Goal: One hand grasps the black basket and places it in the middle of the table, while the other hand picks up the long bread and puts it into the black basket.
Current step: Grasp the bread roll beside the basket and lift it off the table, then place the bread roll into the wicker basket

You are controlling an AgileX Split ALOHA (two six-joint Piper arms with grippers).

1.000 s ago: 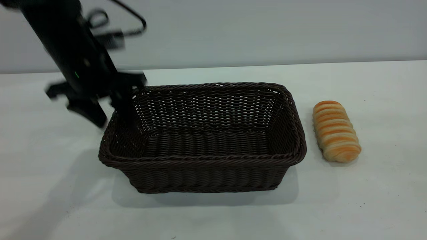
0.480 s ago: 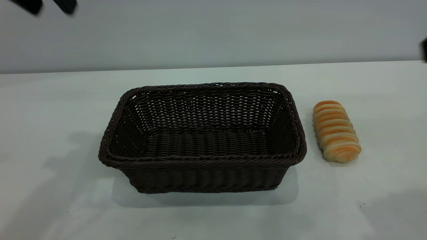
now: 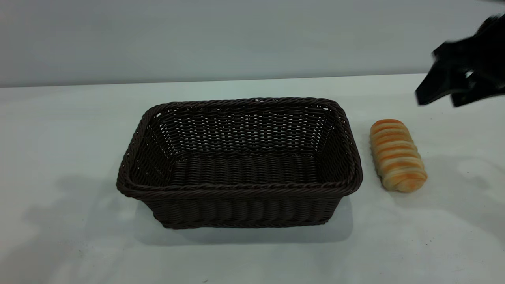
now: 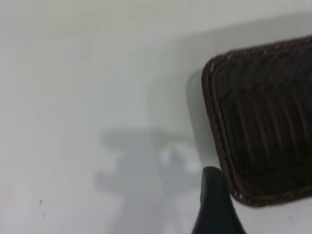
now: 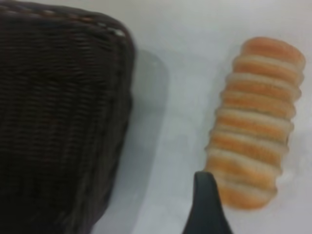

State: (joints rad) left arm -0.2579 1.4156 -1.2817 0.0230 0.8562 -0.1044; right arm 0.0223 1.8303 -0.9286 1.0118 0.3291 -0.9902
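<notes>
The black basket (image 3: 240, 161) stands empty in the middle of the table (image 3: 63, 130). The long bread (image 3: 396, 155) lies on the table just right of it, apart from the rim. My right gripper (image 3: 440, 100) hovers open above and behind the bread, to its right, holding nothing. In the right wrist view one of its fingers (image 5: 205, 209) shows by the bread's (image 5: 256, 119) near end, with the basket (image 5: 58, 117) beside. My left gripper is out of the exterior view. In the left wrist view one finger (image 4: 214, 204) shows high above the basket's corner (image 4: 263, 122), empty.
Bare white tabletop lies to the left, in front and to the right of the basket and bread. A grey wall (image 3: 236, 39) runs behind the table's far edge.
My left gripper moved away from the basket's left rim, rose and left the exterior view. My right gripper came in from the right, above the bread. Basket and bread have not moved.
</notes>
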